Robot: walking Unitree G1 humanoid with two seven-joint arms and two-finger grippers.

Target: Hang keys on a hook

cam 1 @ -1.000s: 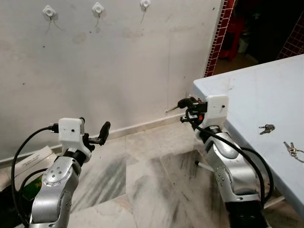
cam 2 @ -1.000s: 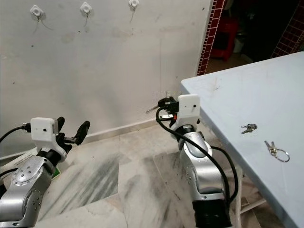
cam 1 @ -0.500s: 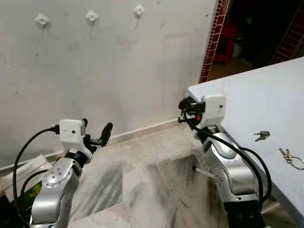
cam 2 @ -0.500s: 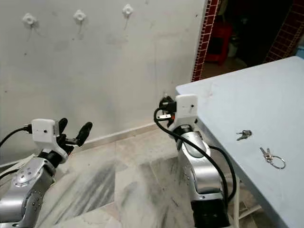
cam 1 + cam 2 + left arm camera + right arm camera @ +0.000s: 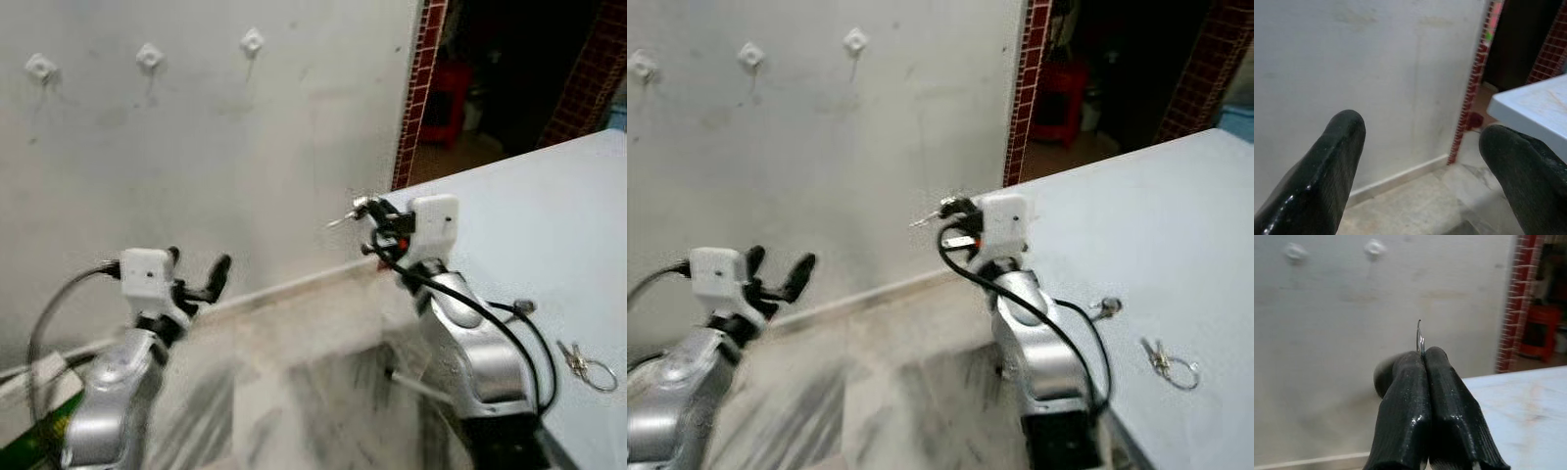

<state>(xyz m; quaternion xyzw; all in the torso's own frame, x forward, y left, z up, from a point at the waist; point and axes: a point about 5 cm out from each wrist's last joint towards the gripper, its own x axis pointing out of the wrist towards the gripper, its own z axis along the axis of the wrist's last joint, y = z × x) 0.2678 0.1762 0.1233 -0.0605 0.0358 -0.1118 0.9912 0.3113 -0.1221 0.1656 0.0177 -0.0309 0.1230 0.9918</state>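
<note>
Three white hooks sit high on the pale wall, at the upper left. My right gripper is raised in front of the table's near corner, well below and to the right of the hooks. It is shut on a key ring, and a thin metal key pokes out toward the wall. In the right wrist view the fingers pinch a thin wire ring. My left gripper hovers low on the left, open and holding nothing, its pads wide apart.
A light blue table fills the right side; a loose key and a second key ring lie on it. A red brick door edge opens onto a dark room. A green box lies on the marble floor.
The whole picture has shifted and blurred as the camera moved; the hooks now sit further left. The right gripper stays shut on the keys and the left stays open.
</note>
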